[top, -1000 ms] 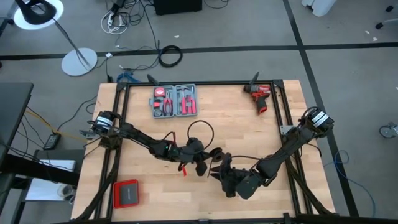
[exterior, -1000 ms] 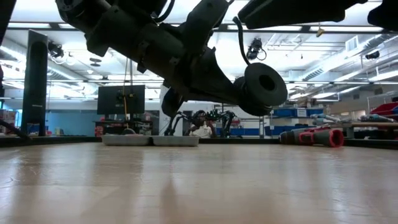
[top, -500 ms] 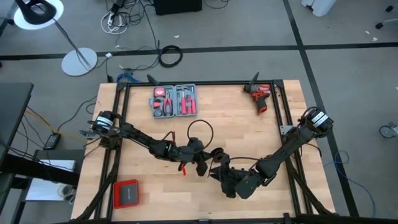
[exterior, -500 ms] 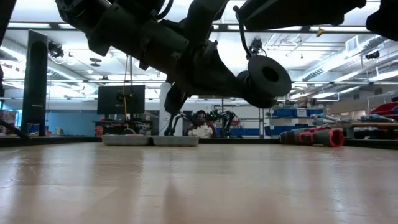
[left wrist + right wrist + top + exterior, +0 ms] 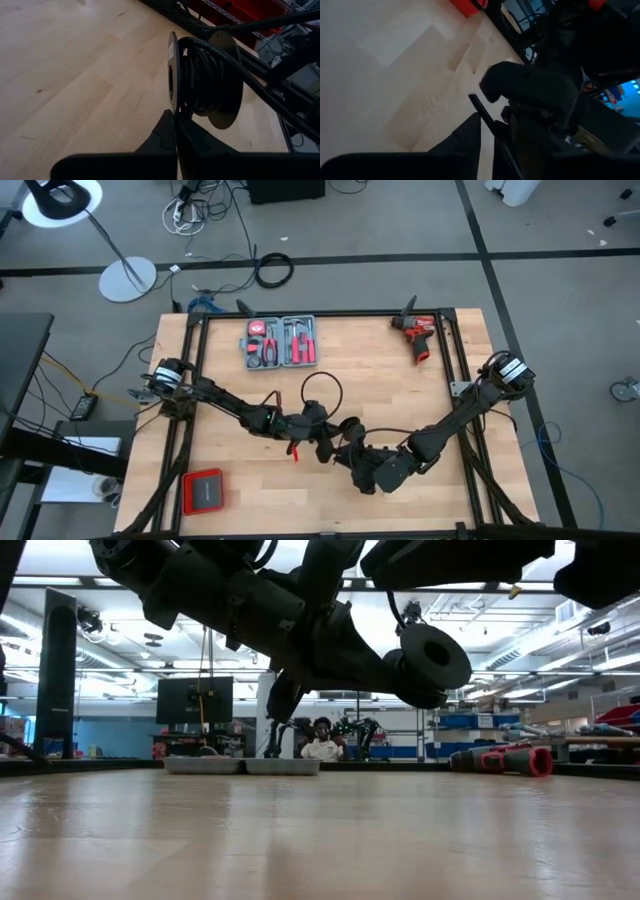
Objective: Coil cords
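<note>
Wooden tabletop (image 5: 380, 370) from above: my two arms meet near its front middle, cord (image 5: 322, 392) looping up behind them.

Left wrist: my left gripper (image 5: 176, 131) pinches shut on the spool (image 5: 202, 80) rim, cord wound round its core.

Right wrist: my right gripper (image 5: 492, 130) closes on the cord's thin strand.

Winding seems underway; next I'd lay another turn.

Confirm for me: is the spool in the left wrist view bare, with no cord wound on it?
No. Black cord is wound in many turns around the spool.
</note>
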